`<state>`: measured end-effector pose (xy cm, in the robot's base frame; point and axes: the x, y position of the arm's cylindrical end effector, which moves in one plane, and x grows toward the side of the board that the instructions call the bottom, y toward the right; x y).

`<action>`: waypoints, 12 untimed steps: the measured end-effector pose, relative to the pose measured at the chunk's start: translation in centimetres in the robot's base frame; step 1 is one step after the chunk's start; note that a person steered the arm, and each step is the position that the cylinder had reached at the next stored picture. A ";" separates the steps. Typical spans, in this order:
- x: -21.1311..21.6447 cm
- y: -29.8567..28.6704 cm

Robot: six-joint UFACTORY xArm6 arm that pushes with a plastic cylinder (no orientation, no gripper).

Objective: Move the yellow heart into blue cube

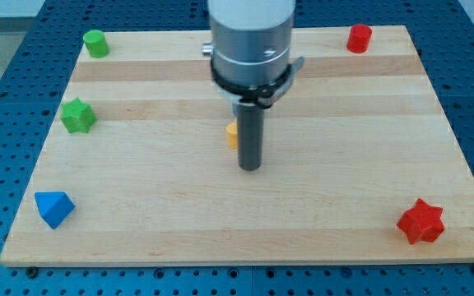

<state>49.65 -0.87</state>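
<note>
Down at the view's bottom, nearest the camera, a blue triangle sits by the left corner of the wooden board, and across from it, by the right corner, there's a red star. Moving up to the middle of the board, here I am: my dark rod comes straight down and my tip rests on the wood, well apart from both of those bottom blocks. No pincer on me at all, just this rod, so nothing is spread, pressed together or pinched. Beyond the rod, on its left side, peeks a small yellow block, mostly hidden behind me; there's a gap between it and the rod's tip, and I can't make out its heart shape. It lies close to the blue cube, which is just behind it, mostly hidden by the rod. Further back on the left, a green star. And at the far edge, a green cylinder in the left corner, a red cylinder toward the right.
</note>
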 end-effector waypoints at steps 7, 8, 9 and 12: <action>-2.9 -3.5; -3.0 -1.9; -3.4 -1.8; -3.9 -1.9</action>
<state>45.78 -2.79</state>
